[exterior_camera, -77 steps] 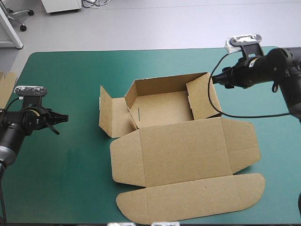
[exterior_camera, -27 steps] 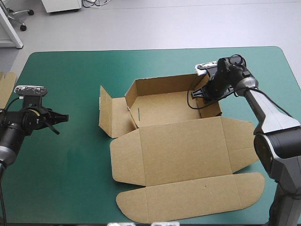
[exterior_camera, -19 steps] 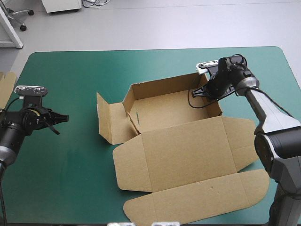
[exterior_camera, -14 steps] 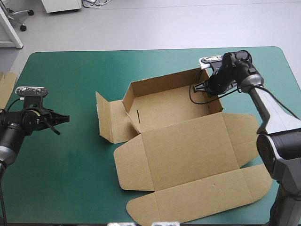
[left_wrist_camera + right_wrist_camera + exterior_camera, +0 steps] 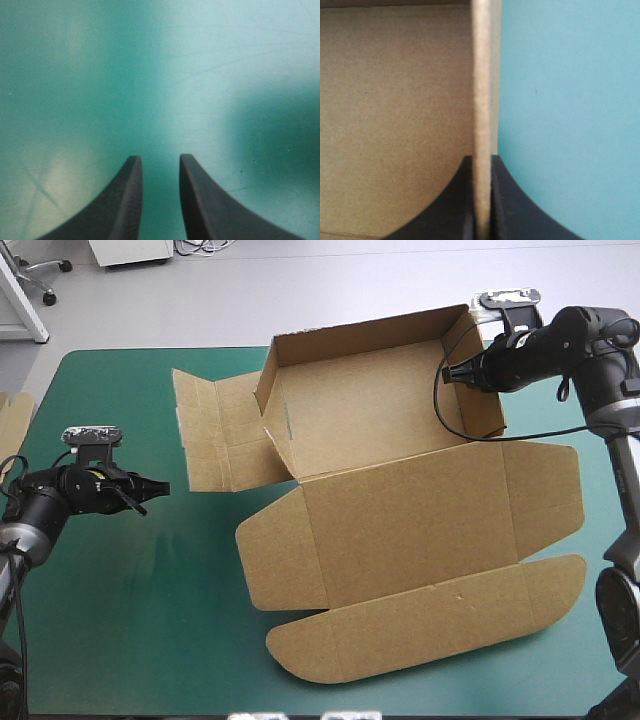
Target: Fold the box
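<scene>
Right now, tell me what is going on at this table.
The robot is partway through folding the brown box. The right gripper is shut on the tray's right side wall, and the tray looks tipped up from the teal-green cover. The lid lies flat toward the near edge, and a side flap stands open on the tray's left. The left gripper hovers open over bare cover near the table's left edge, holding nothing.

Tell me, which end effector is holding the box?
The right end effector: its black fingers pinch a raised wall of the box. The left end effector is open over the teal-green cover, holding nothing.
</scene>
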Available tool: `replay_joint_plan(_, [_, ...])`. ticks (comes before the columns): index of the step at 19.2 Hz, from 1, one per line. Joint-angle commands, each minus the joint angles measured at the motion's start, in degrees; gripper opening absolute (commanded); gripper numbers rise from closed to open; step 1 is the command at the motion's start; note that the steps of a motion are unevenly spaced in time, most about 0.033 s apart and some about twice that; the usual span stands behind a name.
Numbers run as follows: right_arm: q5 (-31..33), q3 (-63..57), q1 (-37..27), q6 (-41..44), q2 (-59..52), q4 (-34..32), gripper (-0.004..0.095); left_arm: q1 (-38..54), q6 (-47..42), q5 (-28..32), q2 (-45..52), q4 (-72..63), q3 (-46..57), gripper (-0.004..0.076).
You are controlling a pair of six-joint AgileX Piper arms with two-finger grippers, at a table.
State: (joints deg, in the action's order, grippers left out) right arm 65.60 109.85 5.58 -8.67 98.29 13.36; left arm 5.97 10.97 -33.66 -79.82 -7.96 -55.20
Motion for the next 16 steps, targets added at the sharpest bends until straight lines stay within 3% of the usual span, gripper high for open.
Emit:
replay_joint_plan(1, [-1.39,2.23,-2.01,-1.47,-5.25,5.93,-0.0034,-0.06,5.73,4.72,-0.98,-9.78,-1.48,0.0183])
replay_joint_plan(4, [0.68,2.32,-2.46,-1.76,-5.92,7.54,-0.0034,-0.06,18.05,5.55,-4.02,-26.55,-1.48,0.0183])
replay_joint_plan(5, [1.09,2.32,-2.46,-1.81,-5.92,8.37,-0.0034,-0.06,26.52,4.70,-5.46,-36.19,-1.48,0.0183])
replay_joint_plan(8, [1.21,2.32,-2.46,-2.16,-5.92,8.92,-0.0034,-0.06,38.45,1.53,-7.94,-54.66,-1.48,0.0183])
replay_joint_plan(10, [1.10,2.32,-2.46,-2.21,-5.92,8.40,-0.0033,-0.06,46.29,-3.84,-9.64,-67.54,-1.48,0.0183])
replay_joint_plan(16, [0.24,2.32,-2.46,-2.48,-5.92,7.88,-0.0034,-0.06,53.13,-22.63,-10.70,-80.44,-1.48,0.0183])
